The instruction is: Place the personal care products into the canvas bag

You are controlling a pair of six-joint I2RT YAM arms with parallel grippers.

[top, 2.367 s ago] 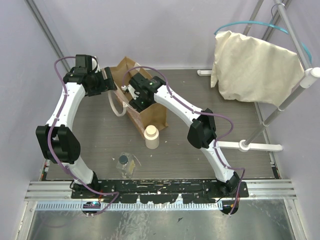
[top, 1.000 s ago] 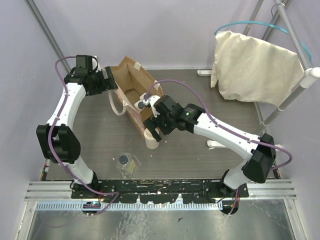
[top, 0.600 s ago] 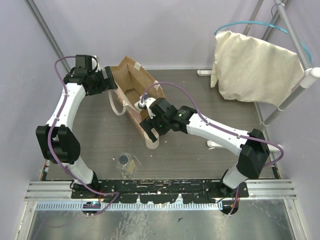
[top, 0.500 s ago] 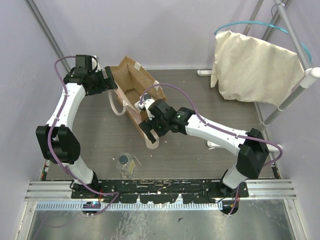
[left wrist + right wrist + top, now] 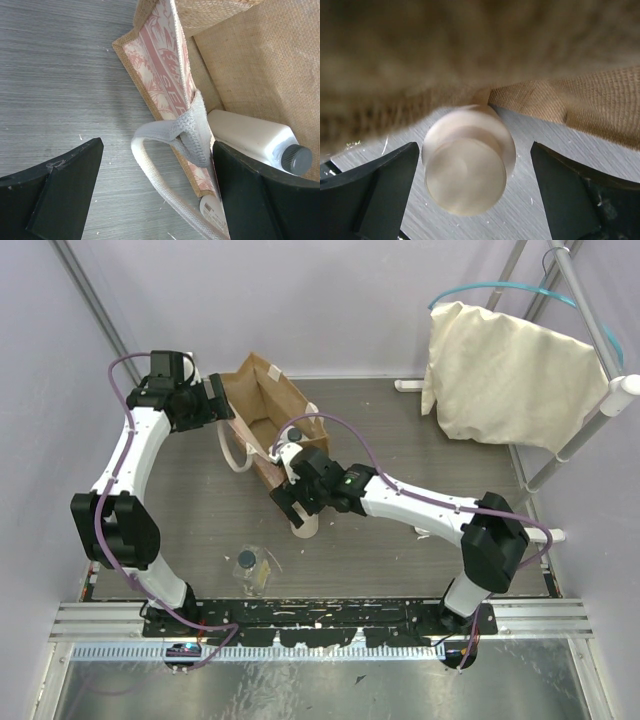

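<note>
A grey wood-grain counter (image 5: 200, 510) fills the floor of a lilac-walled cell. Nearest the arm bases, left of centre, a clear bottle with a dark cap sits, well apart from either arm. Just beyond it the cream bottle (image 5: 467, 160) stands upright against the near end of the canvas bag (image 5: 258, 390).

The right gripper (image 5: 292, 504) hangs directly over the bottle with its jaws spread, one on each side of the cap. The wrist view shows bare counter between each jaw and the bottle, so nothing is gripped yet.

The step in hand appears to be picking up this bottle. To do it well, the gripper should probably drop until the jaws flank the wider body rather than the narrow cap. It should stay centred so that both sides meet the bottle together. It should also keep off the bag's woven wall, which crowds the far side and could be pinched along with the bottle. A straight lift would then clear the rim.

Farther back, the bag stands open with a white bottle (image 5: 250, 136) lying inside. The left gripper (image 5: 157, 145) sits at the bag's left rim, jaws spread, with the pale handle (image 5: 192, 131) looping between them; they pinch nothing. At the far right, a cream cloth sheet (image 5: 510, 370) hangs on a rack.
</note>
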